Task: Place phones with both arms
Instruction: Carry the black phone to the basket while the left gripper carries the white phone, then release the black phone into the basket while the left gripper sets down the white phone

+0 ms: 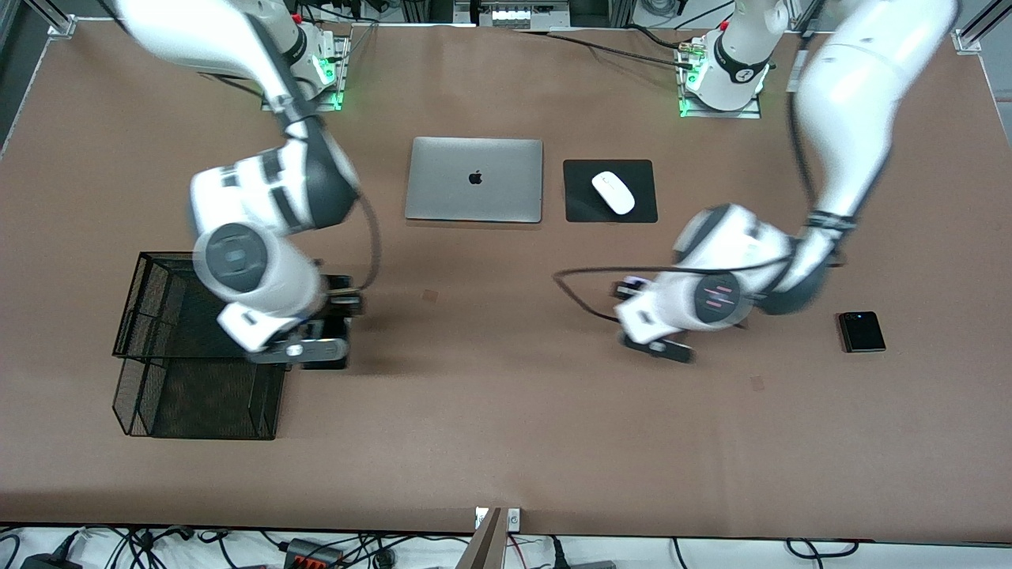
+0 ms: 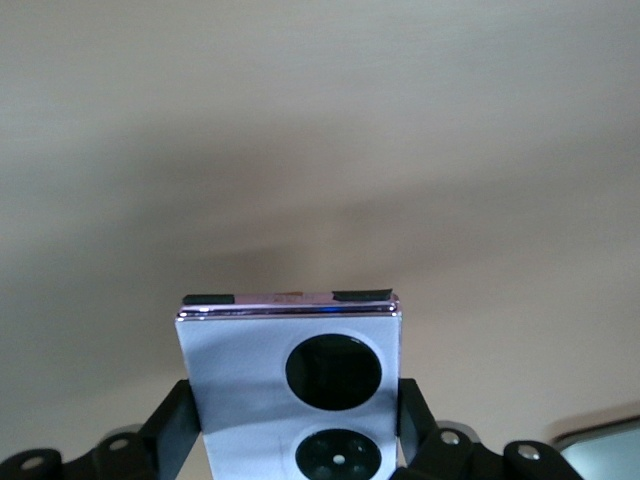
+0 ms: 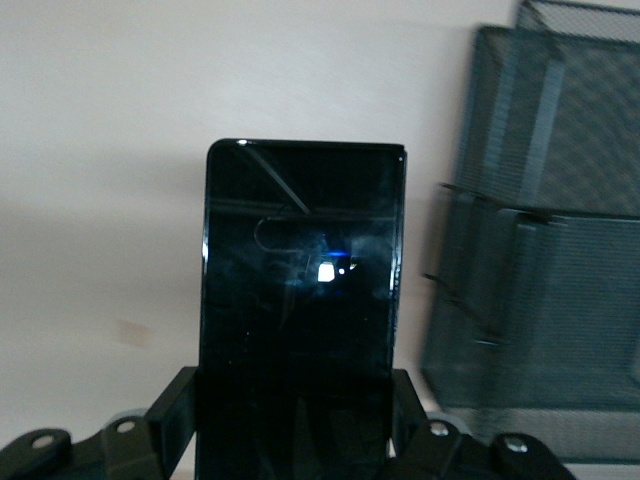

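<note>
left pincer (image 2: 300, 440) clamps lilac phone (image 2: 290, 385) | right pincer (image 3: 295, 430) clamps slim black phone (image 3: 300, 300)

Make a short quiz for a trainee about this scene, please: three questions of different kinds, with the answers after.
1. True or false: the left gripper is shut on the lilac phone.
2. What does the right gripper hold? A) mouse B) long black phone C) laptop
3. Fill the gap: the small black phone lies on the ____ toward the left arm's end.

Key
1. True; a finger presses each side of it.
2. B, the long black phone, with the mesh rack beside it. The mouse rests on its pad, next to the laptop.
3. table.
</note>
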